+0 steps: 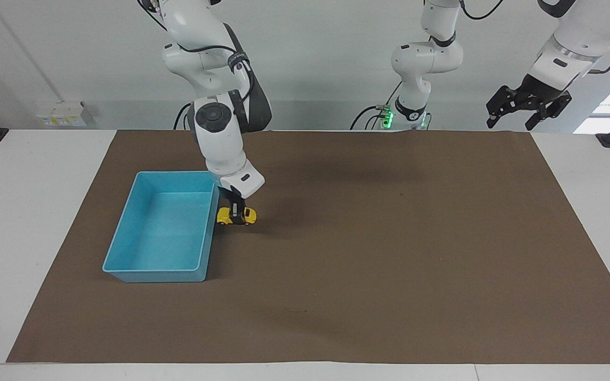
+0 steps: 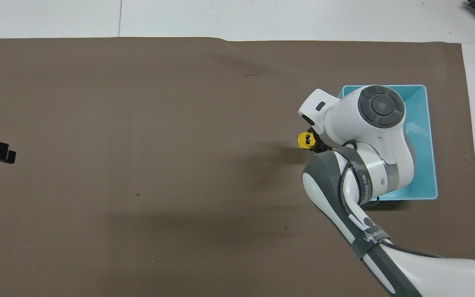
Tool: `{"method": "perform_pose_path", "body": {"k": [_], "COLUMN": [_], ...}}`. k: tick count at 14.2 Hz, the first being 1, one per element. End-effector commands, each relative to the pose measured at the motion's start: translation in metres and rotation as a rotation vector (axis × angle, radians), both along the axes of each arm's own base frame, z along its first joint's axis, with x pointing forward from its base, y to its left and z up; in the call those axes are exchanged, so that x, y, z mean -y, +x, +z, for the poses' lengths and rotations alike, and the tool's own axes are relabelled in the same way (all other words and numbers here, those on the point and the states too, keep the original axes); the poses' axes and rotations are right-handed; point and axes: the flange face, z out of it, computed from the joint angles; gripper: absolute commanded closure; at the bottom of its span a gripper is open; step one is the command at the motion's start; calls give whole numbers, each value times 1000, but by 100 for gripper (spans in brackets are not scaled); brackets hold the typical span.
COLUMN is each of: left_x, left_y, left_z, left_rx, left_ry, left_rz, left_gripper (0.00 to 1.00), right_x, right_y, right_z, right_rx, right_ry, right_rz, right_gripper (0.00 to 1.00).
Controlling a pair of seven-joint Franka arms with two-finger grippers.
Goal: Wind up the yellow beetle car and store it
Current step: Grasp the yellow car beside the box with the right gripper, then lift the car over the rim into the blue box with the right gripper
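White-grey arms, black cables, dark claws
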Motion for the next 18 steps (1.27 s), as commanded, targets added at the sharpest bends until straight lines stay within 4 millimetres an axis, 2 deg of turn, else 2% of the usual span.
{"method": "perform_pose_path", "body": {"k": [1, 4, 6, 9, 15, 18], "left_x": [-2, -2, -2, -2, -2, -2], "left_y": [-9, -9, -9, -9, -9, -9], "left_z": [2, 2, 2, 2, 2, 2], "left_rx": [-5, -5, -5, -5, -5, -5], "left_ry": [-8, -8, -8, -8, -8, -8], "left_rz": [11, 11, 11, 11, 11, 11], "left_gripper": [0, 0, 0, 0, 0, 0], "right_x": [9, 22, 40, 91, 173, 194], "right_y": [1, 0, 2, 7, 1, -7], "right_z": [31, 44, 47, 44, 35, 27], "right_rx": [-17, -15, -14, -45, -87, -71], "right_ry": [6, 4, 2, -4, -3, -8], "right_rz": [-25, -18, -9, 16, 21, 13], "right_gripper": [100, 100, 100, 100, 100, 99]}}
